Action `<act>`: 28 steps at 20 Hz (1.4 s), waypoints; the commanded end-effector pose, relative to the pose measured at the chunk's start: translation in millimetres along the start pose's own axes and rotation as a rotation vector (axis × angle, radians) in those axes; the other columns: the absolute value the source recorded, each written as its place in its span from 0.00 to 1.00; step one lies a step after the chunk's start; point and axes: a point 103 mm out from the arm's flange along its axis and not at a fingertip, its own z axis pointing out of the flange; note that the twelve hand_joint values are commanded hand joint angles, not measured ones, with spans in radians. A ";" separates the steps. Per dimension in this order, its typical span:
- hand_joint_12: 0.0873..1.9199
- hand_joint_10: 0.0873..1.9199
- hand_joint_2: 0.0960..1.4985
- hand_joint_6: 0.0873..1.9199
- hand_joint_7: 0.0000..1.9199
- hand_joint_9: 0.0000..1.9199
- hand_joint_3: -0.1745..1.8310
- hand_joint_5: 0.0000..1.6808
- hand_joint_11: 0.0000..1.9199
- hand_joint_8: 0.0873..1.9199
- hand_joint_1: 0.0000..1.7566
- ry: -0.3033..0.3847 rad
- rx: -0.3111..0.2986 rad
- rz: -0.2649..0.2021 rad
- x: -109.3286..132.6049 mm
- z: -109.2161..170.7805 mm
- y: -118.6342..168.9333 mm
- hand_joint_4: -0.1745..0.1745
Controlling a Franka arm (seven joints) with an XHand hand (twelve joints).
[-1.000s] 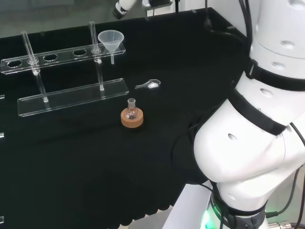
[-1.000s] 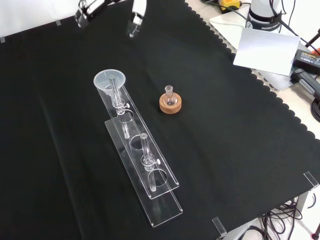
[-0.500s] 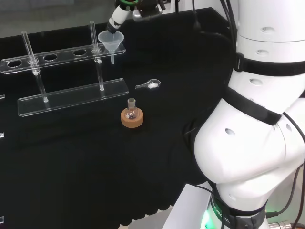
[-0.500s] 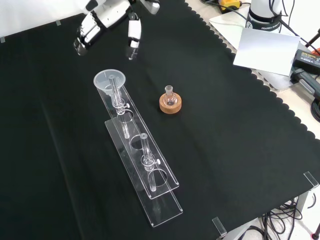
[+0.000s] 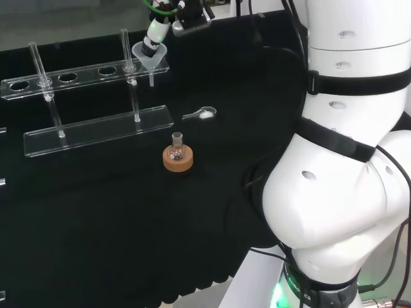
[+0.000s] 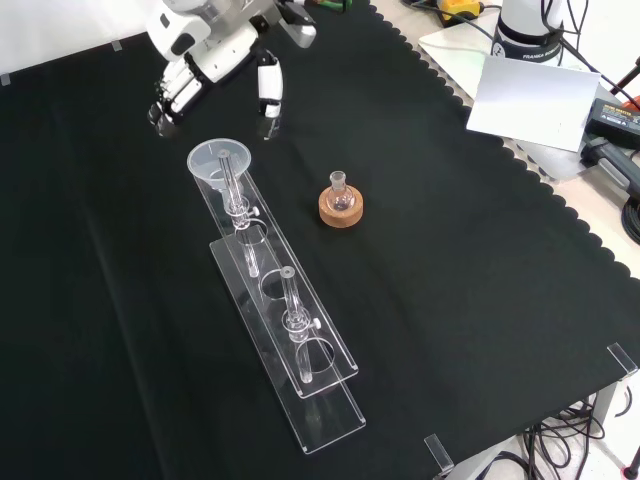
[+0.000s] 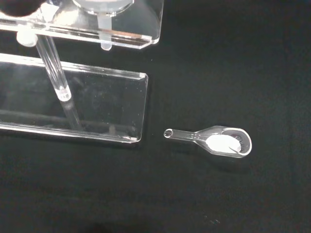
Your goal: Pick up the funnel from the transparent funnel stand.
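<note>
A clear funnel (image 5: 149, 56) (image 6: 220, 162) sits in the end hole of the transparent stand (image 5: 96, 131) (image 6: 300, 340), its stem (image 7: 104, 24) poking down through the upper shelf. The hand (image 5: 156, 31) (image 6: 215, 60) hovers just above and beyond the funnel's rim, fingers and thumb spread apart and straight, holding nothing. In the front view its fingertips (image 6: 268, 105) hang on either side of the funnel's far edge, apart from it.
A small round flask on a cork ring (image 5: 178, 157) (image 6: 341, 203) stands near the stand. A clear scoop with white powder (image 5: 200, 113) (image 7: 218, 141) lies on the cloth beside the stand's end. Two glass rods (image 6: 290, 300) rise from the stand.
The hand has come down and toward the funnel from the cloth's far edge; it now hangs right over the funnel's rim. Nothing on the cloth has moved.
</note>
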 end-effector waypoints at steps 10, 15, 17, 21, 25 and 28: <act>0.78 0.42 0.42 0.00 0.00 0.06 0.22 0.02 0.16 0.07 0.38 -0.054 0.022 -0.027 15.7 12.5 22.9 0.55; 0.77 0.42 0.41 0.00 0.00 0.07 0.22 0.01 0.16 0.09 0.39 -0.055 0.038 -0.030 15.2 15.7 30.4 0.55; 0.77 0.41 0.41 0.00 0.00 0.07 0.22 0.01 0.17 0.09 0.40 -0.053 0.038 -0.033 14.3 16.4 32.8 0.55; 0.77 0.41 0.41 0.00 0.00 0.08 0.23 0.01 0.18 0.11 0.40 -0.054 0.036 -0.038 14.4 16.9 36.4 0.55; 0.76 0.41 0.41 0.00 0.00 0.10 0.24 0.02 0.18 0.13 0.40 -0.057 0.036 -0.042 15.5 20.2 40.3 0.55; 0.76 0.40 0.40 0.00 0.00 0.10 0.25 0.02 0.18 0.17 0.41 -0.059 0.042 -0.044 15.8 22.4 43.4 0.55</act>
